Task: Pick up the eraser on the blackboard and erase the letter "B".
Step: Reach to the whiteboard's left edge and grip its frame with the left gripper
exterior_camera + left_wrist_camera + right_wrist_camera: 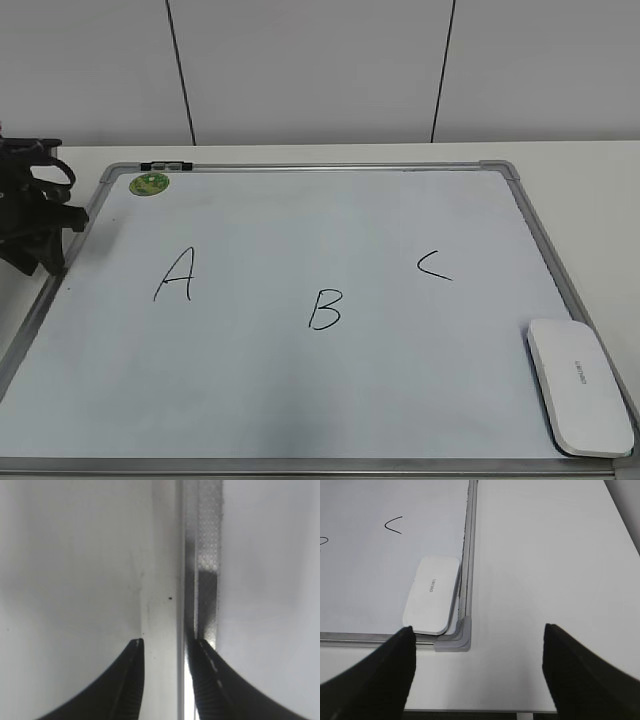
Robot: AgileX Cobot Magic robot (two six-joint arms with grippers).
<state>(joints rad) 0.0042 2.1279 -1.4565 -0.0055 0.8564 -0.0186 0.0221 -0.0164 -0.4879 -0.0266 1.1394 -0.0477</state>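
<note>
The blackboard is a white board in a grey frame, lying flat, with a green sticker at its far left corner. The letter "B" is black, at the board's middle, between "A" and "C". The eraser is a flat white block on the board's near right corner; it also shows in the right wrist view. My right gripper is wide open and empty, above bare table beside that corner. My left gripper is open and empty over the board's left frame.
The board lies on a white table whose near edge runs just below the right jaws. A black clip sits on the board's far frame. A grey panelled wall stands behind.
</note>
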